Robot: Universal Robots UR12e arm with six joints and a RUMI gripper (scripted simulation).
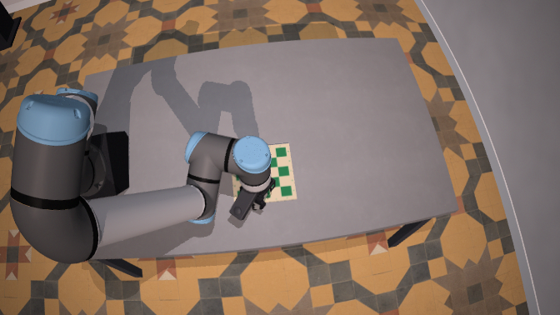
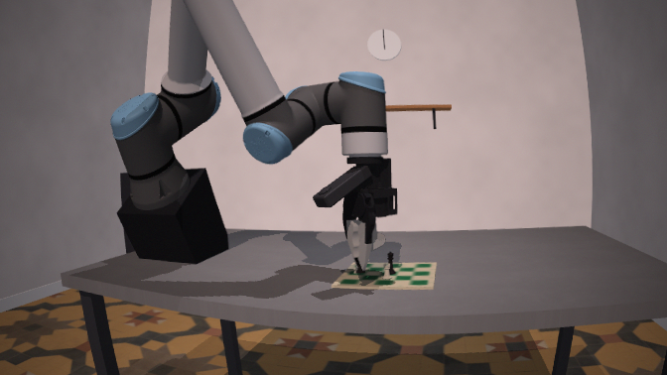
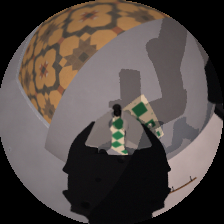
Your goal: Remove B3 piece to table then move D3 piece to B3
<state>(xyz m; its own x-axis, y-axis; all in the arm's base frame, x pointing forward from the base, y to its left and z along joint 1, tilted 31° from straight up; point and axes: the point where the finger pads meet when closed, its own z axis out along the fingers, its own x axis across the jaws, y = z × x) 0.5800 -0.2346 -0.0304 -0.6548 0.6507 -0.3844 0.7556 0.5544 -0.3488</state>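
Green-and-cream board (image 2: 426, 282) near the surface's (image 2: 496, 278) front edge, hand (image 2: 359, 268) lowered onto its left side — pinching a small piece too hidden to identify, black piece (image 2: 391, 263) upright just beside, arm base (image 2: 174, 218) behind.

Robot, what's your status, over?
Gripper shut on dark piece, down at the board. Second black piece standing close beside, not touching.
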